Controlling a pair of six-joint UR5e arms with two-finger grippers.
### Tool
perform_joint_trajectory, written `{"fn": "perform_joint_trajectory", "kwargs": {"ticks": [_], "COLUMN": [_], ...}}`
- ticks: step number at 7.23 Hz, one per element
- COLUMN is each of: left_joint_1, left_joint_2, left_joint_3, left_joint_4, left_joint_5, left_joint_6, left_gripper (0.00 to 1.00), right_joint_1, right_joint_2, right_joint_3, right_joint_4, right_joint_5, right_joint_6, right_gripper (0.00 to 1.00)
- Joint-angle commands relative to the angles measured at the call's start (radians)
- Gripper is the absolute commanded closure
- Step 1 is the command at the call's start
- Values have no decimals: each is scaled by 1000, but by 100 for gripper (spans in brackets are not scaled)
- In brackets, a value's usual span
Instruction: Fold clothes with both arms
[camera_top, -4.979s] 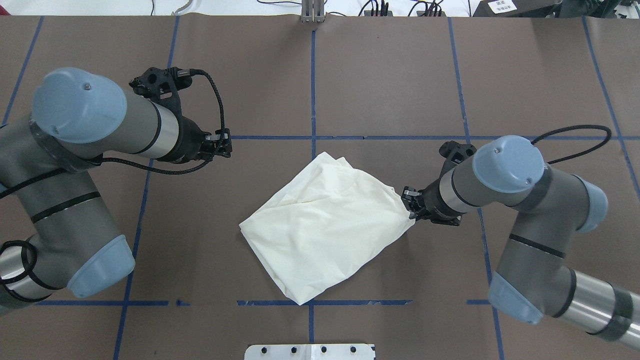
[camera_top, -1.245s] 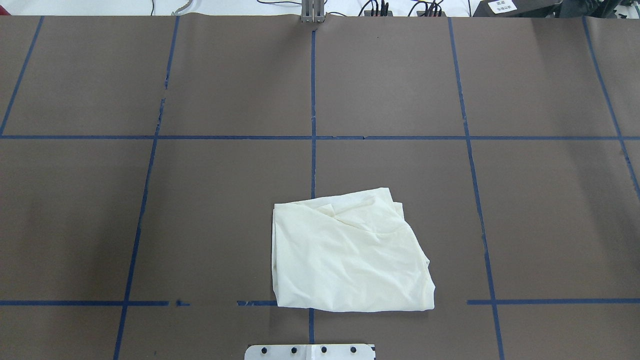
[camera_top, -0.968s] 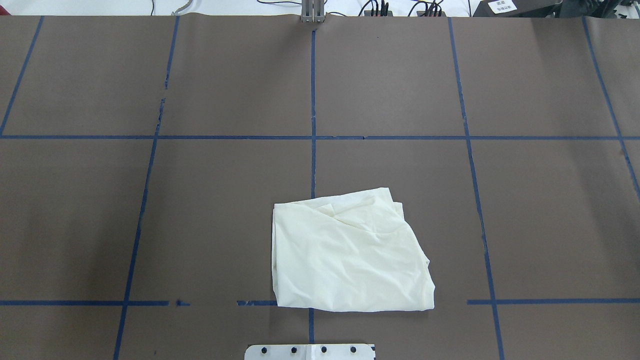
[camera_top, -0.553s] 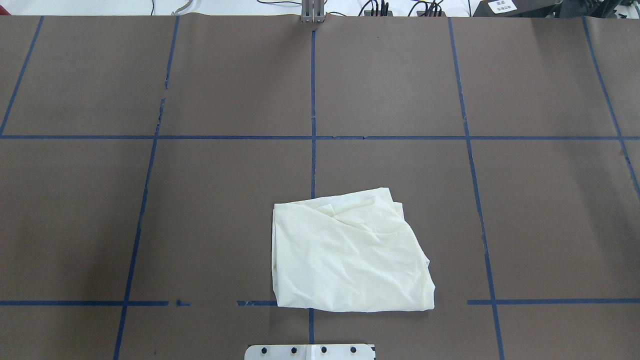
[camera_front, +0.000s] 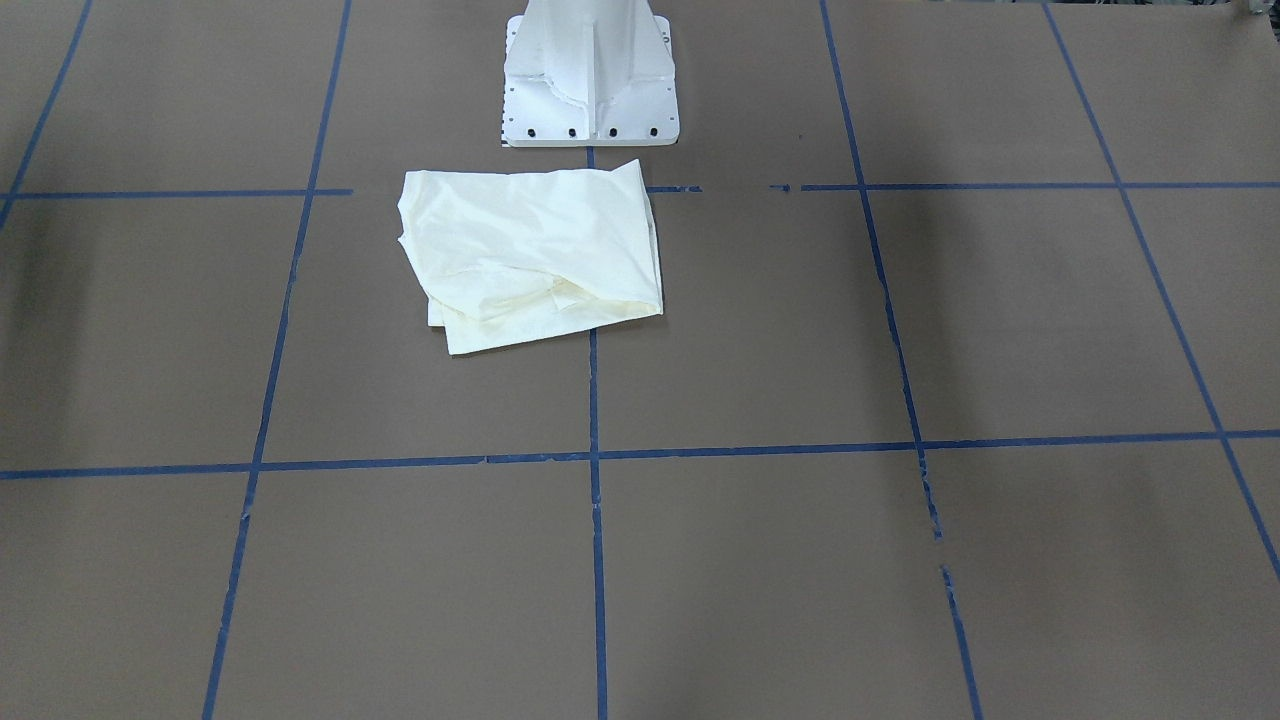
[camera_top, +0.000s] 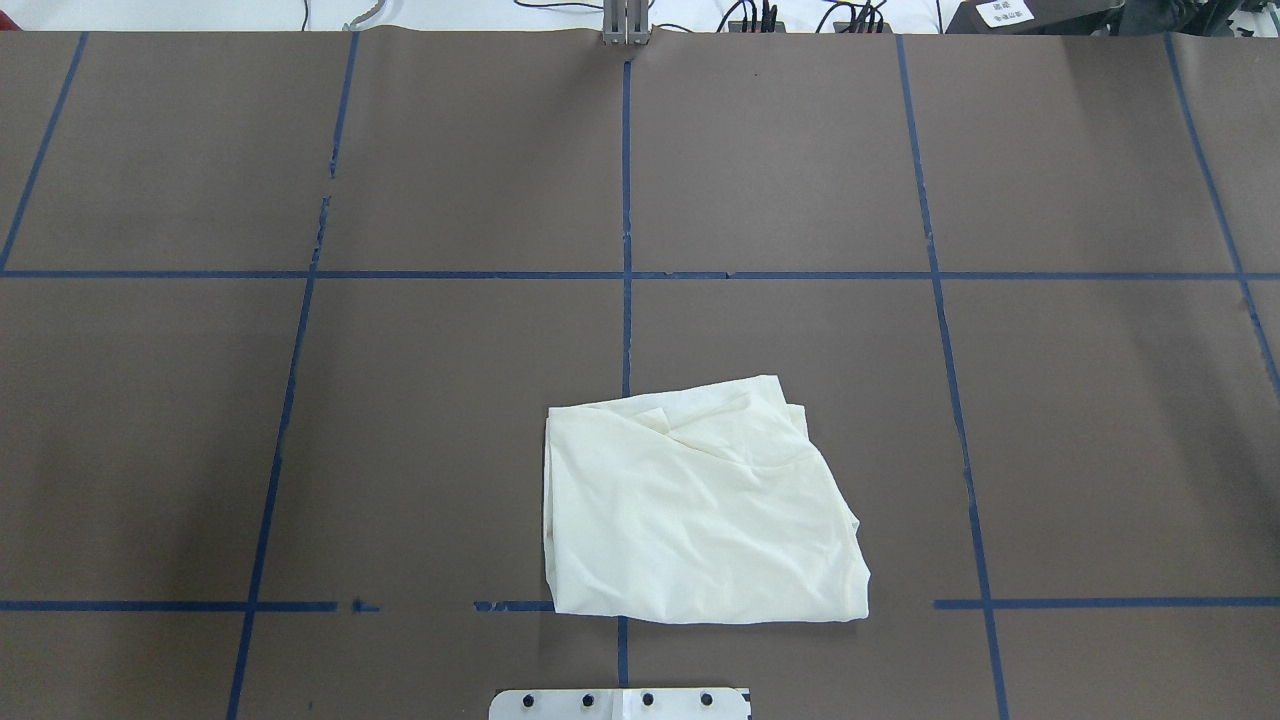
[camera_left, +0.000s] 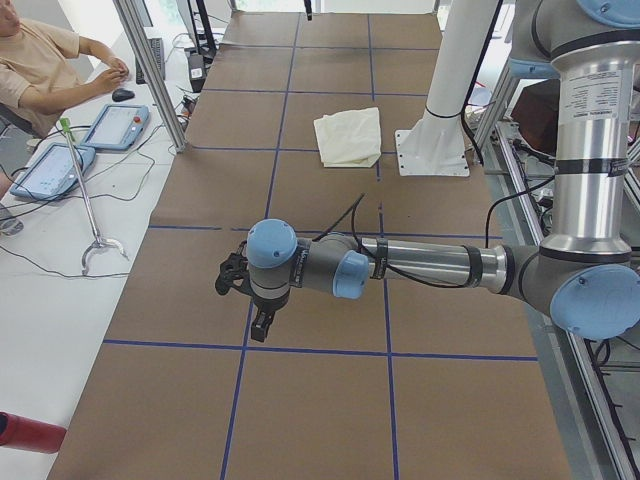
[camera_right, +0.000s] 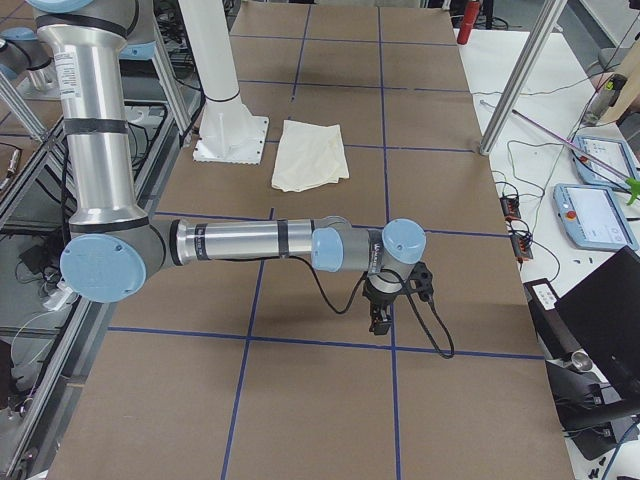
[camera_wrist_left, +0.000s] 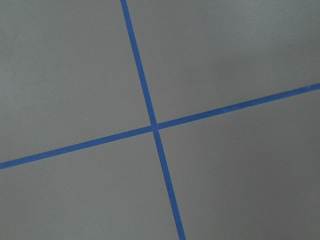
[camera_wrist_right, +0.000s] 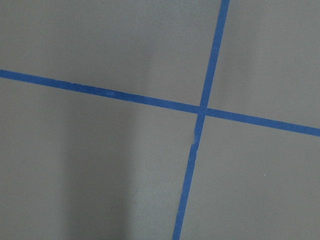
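Folded cream T-shirt (camera_top: 700, 510) lying flat on the brown table (camera_top: 400, 400), just beside the white pedestal base (camera_front: 590, 90). The left gripper (camera_left: 262, 322) and right gripper (camera_right: 378, 322) hang toward opposite table ends, well apart from it. Whether either is parted or closed cannot be told.

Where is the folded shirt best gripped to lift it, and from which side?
Probably grip the shirt at its straight edge on the robot's left, coming low from that side. It looks like a closed fold, so all layers should lift together. The far edge shows loose, stepped layers; a pinch there may catch only some.
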Motion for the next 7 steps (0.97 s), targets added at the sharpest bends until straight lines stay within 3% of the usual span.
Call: {"fn": "perform_joint_trajectory", "kwargs": {"ticks": [1,7], "left_joint_1": [2,35], "left_joint_2": [-1,-1], "left_joint_3": [0,8], "left_joint_4": [-1,1], "left_joint_5": [0,6], "left_joint_6": [1,-2], "left_gripper": [0,0], "right_joint_1": [0,1], "right_joint_2": [0,-7], "right_joint_3": [3,26], "right_joint_4": [0,0], "right_joint_5": [-2,-2], "right_joint_6": [0,0], "right_gripper": [0,0]}}
